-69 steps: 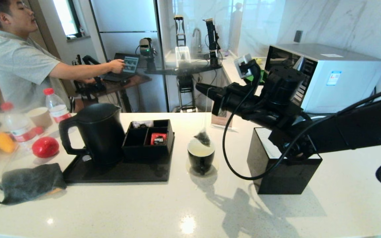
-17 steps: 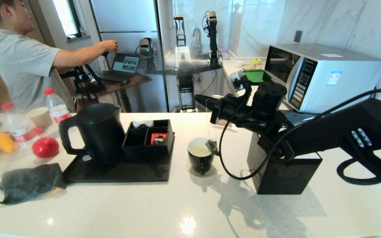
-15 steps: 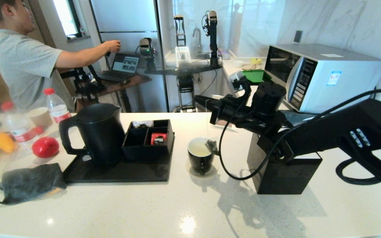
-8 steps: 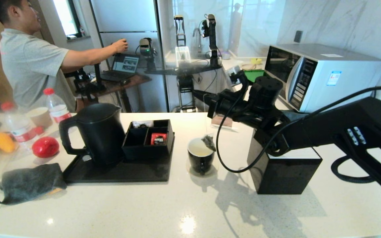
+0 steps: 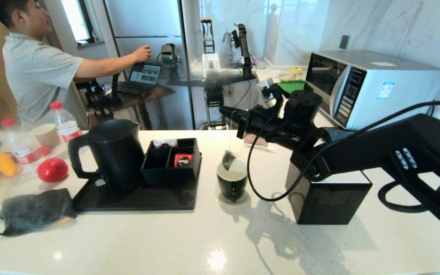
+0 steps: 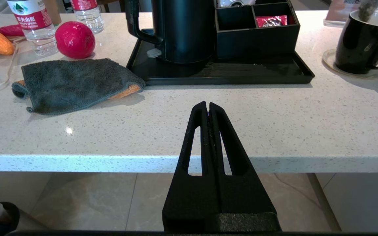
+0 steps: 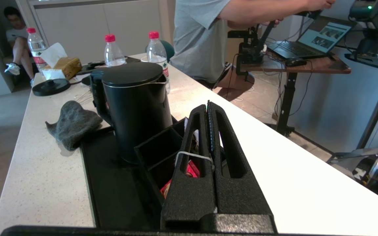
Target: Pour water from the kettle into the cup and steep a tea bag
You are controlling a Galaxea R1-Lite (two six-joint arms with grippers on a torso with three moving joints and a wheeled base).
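Black fingers of my right gripper (image 5: 225, 111) are pressed together on the thin string of the tea bag (image 5: 228, 160); in the right wrist view the white thread crosses the closed fingers (image 7: 205, 137). From the head view I see the gripper held level above the table (image 5: 212, 236), pointing toward the far left, with the string dropping straight down from its tip. The greyish pouch hangs at the rim of the cup (image 5: 232, 182), over its far left edge, and I cannot tell whether its lower end touches the pale liquid inside. The cup stands on a small round coaster, just right of the black tray (image 5: 136, 198). On that tray the kettle (image 5: 113, 152) stands upright with its lid on and its loop handle to the left, and beside it sits a black divided box (image 5: 172, 160) with a red packet (image 5: 183, 159) in one compartment. My right arm reaches in from the right, passing above a black block (image 5: 327, 198) that stands on the table to the right of the cup. Left of the tray lie a grey cloth (image 5: 36, 210), a red fruit (image 5: 52, 169) and two clear bottles with red caps. My left gripper (image 6: 208, 106) is parked level at the near table edge, above the height of the tabletop, its fingers shut with nothing between them.
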